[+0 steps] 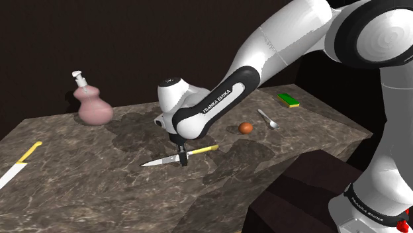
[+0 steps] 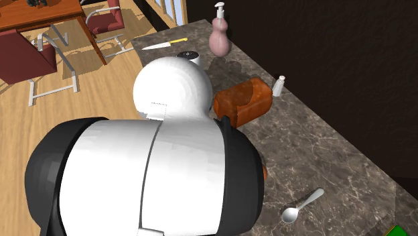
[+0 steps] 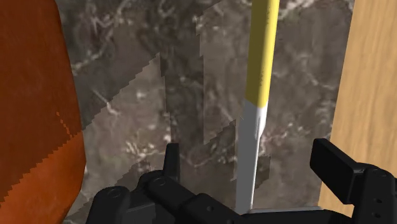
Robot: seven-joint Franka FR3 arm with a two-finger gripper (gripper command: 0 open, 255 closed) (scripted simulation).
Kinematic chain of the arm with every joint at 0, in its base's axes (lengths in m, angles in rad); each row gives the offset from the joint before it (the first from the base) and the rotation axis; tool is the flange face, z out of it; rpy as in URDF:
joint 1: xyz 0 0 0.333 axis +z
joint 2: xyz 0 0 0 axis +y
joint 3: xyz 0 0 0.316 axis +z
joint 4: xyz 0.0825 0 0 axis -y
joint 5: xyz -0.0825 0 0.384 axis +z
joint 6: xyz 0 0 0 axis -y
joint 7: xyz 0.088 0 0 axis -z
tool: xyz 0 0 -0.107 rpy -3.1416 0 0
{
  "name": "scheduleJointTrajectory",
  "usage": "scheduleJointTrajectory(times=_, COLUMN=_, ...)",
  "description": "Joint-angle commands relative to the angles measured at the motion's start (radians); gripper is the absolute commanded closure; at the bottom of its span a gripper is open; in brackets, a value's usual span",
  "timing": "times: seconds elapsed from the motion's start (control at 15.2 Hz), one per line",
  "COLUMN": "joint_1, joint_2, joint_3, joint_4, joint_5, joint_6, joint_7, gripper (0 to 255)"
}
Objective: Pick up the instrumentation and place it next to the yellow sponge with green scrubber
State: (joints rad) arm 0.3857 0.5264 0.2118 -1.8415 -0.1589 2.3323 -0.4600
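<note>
Only containers I can spot are a little white shaker (image 2: 278, 85) and, further back, a pink pump bottle (image 1: 92, 106). Can't tell what's inside either of them, neither is see-through. Both stand upright on the dark marble counter (image 1: 99, 198).

The arm comes up off the stand (image 1: 291, 198) at the shoulder view's lower right, arcs over to the left, then bends down so the hand points pretty much straight at the counter. The gripper (image 1: 182, 159) is right down at the surface with its fingers (image 3: 337, 165) spread wide apart and not pinching anything.

The yellow-handled knife (image 1: 204, 149) lies flat on the counter directly under the hand. In the wrist view the blade runs between the two fingers, about midway, and neither one touches it. An orange-brown loaf-shaped block (image 3: 38, 95) sits off to one side of the gripper.

Past that there's a small brown egg-looking thing (image 1: 245, 127), then a spoon (image 1: 268, 119), and the yellow sponge (image 1: 288, 100) with its green top near the far edge, well apart from the knife. A second knife (image 1: 20, 162) lies over at the shoulder view's left.
</note>
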Motion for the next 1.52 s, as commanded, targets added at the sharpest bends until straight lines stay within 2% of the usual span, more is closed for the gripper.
scheduleJointTrajectory(times=0.0, joint_1=0.0, joint_2=0.004, joint_3=-0.001, joint_4=0.0, joint_5=-0.001, joint_6=0.005, joint_7=0.001, gripper=0)
scheduleJointTrajectory(times=0.33, joint_1=0.0, joint_2=0.004, joint_3=-0.001, joint_4=0.0, joint_5=-0.001, joint_6=0.004, joint_7=0.0, gripper=0)
scheduleJointTrajectory(times=0.4, joint_1=0.0, joint_2=0.004, joint_3=-0.001, joint_4=0.0, joint_5=-0.001, joint_6=0.004, joint_7=0.0, gripper=255)
scheduleJointTrajectory(times=0.99, joint_1=0.0, joint_2=0.004, joint_3=-0.001, joint_4=0.0, joint_5=-0.001, joint_6=0.005, joint_7=0.001, gripper=255)
scheduleJointTrajectory(times=1.45, joint_1=-0.007, joint_2=-0.056, joint_3=0.01, joint_4=0.01, joint_5=0.017, joint_6=-0.065, joint_7=-0.011, gripper=255)
